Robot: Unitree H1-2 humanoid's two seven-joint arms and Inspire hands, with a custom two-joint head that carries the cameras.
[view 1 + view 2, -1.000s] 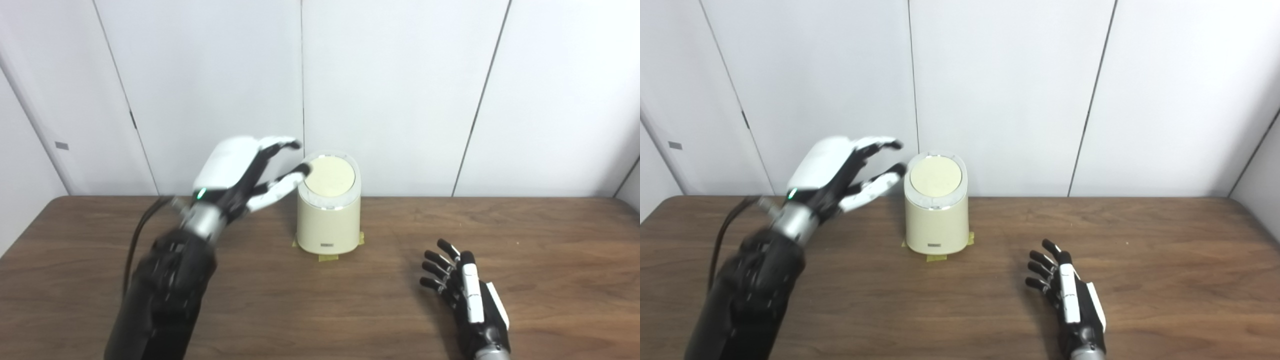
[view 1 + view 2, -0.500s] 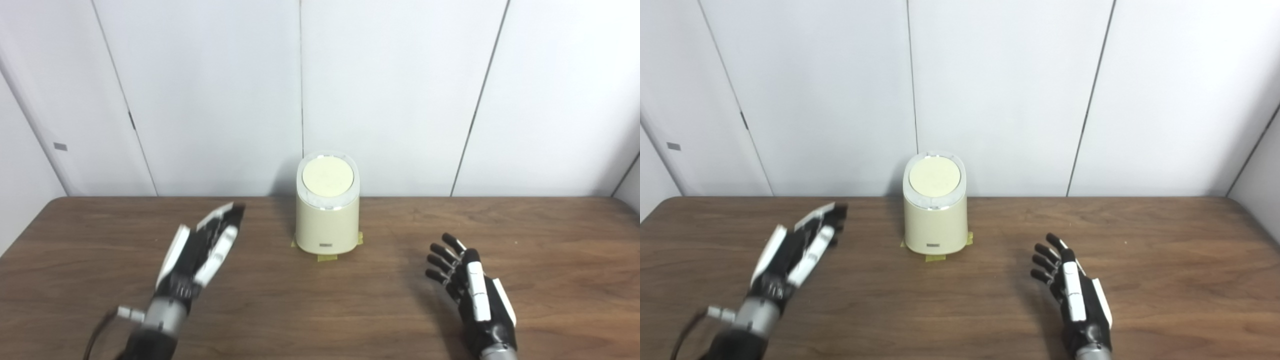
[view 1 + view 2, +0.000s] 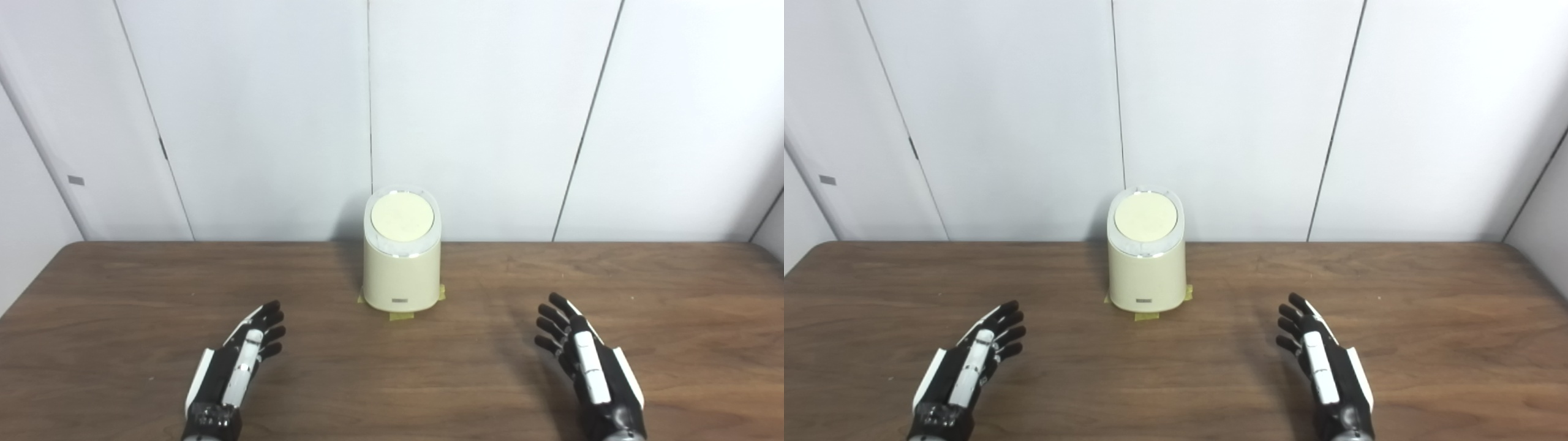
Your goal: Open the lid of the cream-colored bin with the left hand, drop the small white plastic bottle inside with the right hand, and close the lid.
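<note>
In the left eye view, the cream-colored bin (image 3: 401,260) stands upright at the far middle of the wooden tabletop (image 3: 122,288), close to the white panelled wall (image 3: 478,110). Its round lid (image 3: 402,219) lies flat and closed on top, ringed by a pale rim. Bits of yellow tape (image 3: 401,316) show under its base at the front and sides. The left hand (image 3: 236,367) rests low over the near left of the tabletop, its fingers (image 3: 269,318) stretched out and slightly spread, holding nothing, their tips pointing up and to the right toward the bin but well apart from it. The right hand (image 3: 588,364) sits at the near right, fingers (image 3: 551,318) also spread and empty, tips angled up and to the left. The bin stands between the two hands and farther back than both; neither hand touches it. No small white bottle shows anywhere on the tabletop.

In the right eye view, the same layout appears shifted a little left. The bin (image 3: 1146,260) stands upright with its lid (image 3: 1145,216) down, a small dark label low on its front face. The left hand (image 3: 968,367) lies near the bottom left, fingers (image 3: 1007,318) apart and bare, with open wood between their tips and the bin's base. The right hand (image 3: 1326,370) lies near the bottom right, fingers (image 3: 1295,315) splayed and empty, likewise clear of the bin. Both hands lie at about the same depth on the tabletop (image 3: 1427,294), one on either side of the bin.
</note>
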